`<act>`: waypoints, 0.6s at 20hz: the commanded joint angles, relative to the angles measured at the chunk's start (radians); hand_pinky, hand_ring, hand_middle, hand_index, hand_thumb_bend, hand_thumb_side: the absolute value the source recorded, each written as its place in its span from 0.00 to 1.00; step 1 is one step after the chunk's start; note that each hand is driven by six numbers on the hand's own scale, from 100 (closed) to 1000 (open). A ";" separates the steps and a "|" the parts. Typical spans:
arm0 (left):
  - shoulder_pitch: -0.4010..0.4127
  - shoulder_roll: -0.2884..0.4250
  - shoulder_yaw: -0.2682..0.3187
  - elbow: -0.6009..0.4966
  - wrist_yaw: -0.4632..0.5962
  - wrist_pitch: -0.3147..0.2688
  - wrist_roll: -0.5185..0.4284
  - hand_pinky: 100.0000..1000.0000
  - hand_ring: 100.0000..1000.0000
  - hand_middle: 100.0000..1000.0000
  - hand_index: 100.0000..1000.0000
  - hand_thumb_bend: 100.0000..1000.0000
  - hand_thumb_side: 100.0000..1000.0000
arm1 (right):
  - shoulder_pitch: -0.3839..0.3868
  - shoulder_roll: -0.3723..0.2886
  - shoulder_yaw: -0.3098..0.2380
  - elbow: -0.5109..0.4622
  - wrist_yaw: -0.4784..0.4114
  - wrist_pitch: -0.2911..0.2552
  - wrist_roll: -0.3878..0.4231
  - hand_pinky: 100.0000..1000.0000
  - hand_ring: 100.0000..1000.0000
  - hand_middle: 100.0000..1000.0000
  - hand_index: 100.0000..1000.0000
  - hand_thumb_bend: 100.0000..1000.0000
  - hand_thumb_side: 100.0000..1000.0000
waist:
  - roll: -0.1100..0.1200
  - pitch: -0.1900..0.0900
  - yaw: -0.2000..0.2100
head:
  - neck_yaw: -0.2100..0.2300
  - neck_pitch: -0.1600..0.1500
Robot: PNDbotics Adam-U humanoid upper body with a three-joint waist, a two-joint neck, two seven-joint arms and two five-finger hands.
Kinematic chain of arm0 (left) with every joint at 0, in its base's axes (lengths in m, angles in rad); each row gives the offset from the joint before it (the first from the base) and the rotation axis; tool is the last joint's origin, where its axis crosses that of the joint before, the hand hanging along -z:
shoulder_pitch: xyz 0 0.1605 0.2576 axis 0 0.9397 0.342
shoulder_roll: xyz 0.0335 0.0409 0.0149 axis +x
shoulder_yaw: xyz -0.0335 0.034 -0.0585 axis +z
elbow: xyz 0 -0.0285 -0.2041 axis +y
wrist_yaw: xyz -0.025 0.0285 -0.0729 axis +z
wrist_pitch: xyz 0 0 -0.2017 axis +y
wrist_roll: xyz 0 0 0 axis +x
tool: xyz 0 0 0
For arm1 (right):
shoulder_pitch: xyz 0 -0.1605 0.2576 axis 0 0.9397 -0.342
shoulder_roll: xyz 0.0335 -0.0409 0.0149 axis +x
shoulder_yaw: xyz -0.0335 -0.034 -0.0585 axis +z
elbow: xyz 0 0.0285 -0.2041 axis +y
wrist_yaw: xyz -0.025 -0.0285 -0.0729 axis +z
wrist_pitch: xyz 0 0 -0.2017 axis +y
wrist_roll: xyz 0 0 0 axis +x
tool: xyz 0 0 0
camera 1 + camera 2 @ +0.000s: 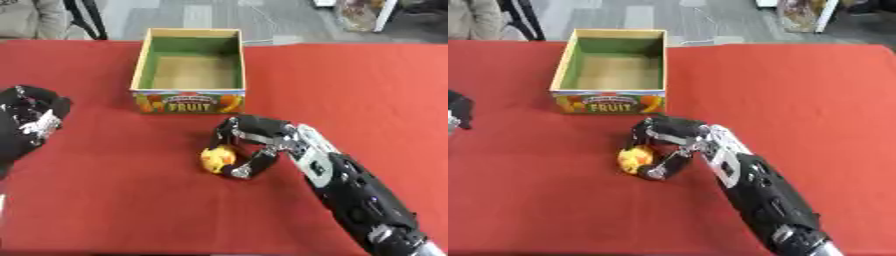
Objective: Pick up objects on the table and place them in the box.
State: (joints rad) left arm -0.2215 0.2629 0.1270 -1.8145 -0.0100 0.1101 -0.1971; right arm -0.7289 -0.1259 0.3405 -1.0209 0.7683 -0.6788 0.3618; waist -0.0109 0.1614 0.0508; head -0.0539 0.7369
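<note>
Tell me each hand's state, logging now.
Left hand: cannot be told.
Right hand: closed around the yellow fruit.

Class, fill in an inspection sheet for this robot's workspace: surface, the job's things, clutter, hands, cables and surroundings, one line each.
Surface: table covered by a red cloth, flat.
Job's things: open cardboard box marked FRUIT, nothing seen inside; a yellow fruit lies on the cloth in front of it.
Clutter: nothing seen.
Hands: right hand has its fingers curled round the yellow fruit, low at the cloth; left hand sits at the left edge, holding nothing, fingers unclear.
Cables: a thin pale line on the floor behind the box, perhaps a cable.
Surroundings: grey floor beyond the table; a person at the far left corner.
</note>
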 commanded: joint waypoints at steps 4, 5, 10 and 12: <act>-0.012 0.006 0.000 -0.017 0.000 -0.002 -0.002 0.41 0.45 0.46 0.55 0.42 0.28 | -0.006 -0.006 -0.009 0.013 0.028 -0.008 -0.008 0.31 0.43 0.43 0.64 0.00 0.00 | 0.005 -0.012 0.000 | 0.002 0.004; -0.012 0.005 0.001 -0.017 0.000 -0.002 -0.002 0.41 0.45 0.46 0.55 0.42 0.28 | -0.007 -0.006 -0.010 0.013 0.028 -0.011 -0.011 0.29 0.41 0.41 0.62 0.00 0.00 | 0.005 -0.012 0.000 | 0.003 0.004; -0.011 0.006 0.001 -0.017 0.000 -0.002 -0.001 0.41 0.45 0.46 0.55 0.42 0.28 | -0.011 -0.011 -0.014 -0.001 0.020 -0.020 -0.042 0.13 0.26 0.27 0.48 0.00 0.00 | 0.007 -0.012 -0.003 | 0.003 0.005; -0.011 0.006 0.001 -0.018 0.000 -0.002 -0.001 0.41 0.45 0.46 0.55 0.42 0.28 | -0.014 -0.015 -0.016 -0.010 0.016 -0.020 -0.058 0.08 0.20 0.21 0.43 0.00 0.00 | 0.007 -0.012 -0.004 | 0.003 0.005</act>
State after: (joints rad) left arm -0.2215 0.2629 0.1270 -1.8144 -0.0100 0.1101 -0.1971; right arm -0.7299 -0.1225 0.3329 -1.0145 0.7815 -0.6996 0.3134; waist -0.0079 0.1614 0.0484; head -0.0537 0.7370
